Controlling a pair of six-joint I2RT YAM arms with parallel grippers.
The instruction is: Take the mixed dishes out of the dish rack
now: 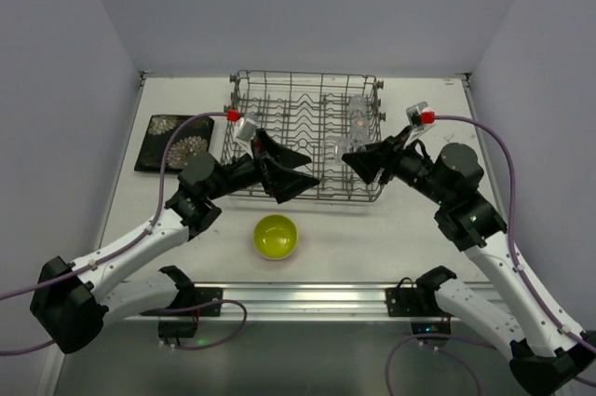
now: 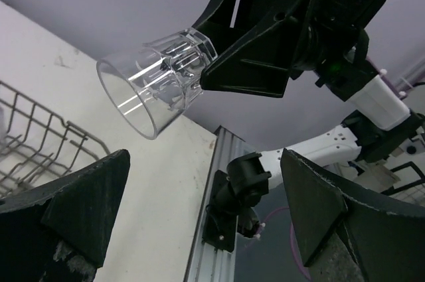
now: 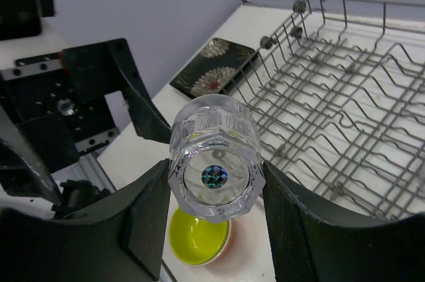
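1. The right gripper [image 3: 216, 174] pinches a clear glass [image 3: 214, 137] between its two fingers. The jaws press on the glass's sides and are only partly closed around it.
2. That glass lies sideways in the grip, off the wires. Its thick base faces the right wrist and its open mouth points towards the other arm.
3. It hangs over the near right part of the dish rack [image 1: 307, 121], which stands at the far middle of the table [image 1: 419, 228].
4. The left gripper [image 1: 291, 172] has its jaws spread wide and holds nothing. It faces the glass's mouth from just beside it, without touching.
5. More clear glasses [image 1: 358, 109] stand in the rack's far right part; I cannot count them.
6. A flowered black plate [image 1: 177, 143] lies flat by the table's left edge, beside the rack.
7. A yellow-green bowl [image 1: 276, 236] sits upright near the table's near edge, between the two arms.
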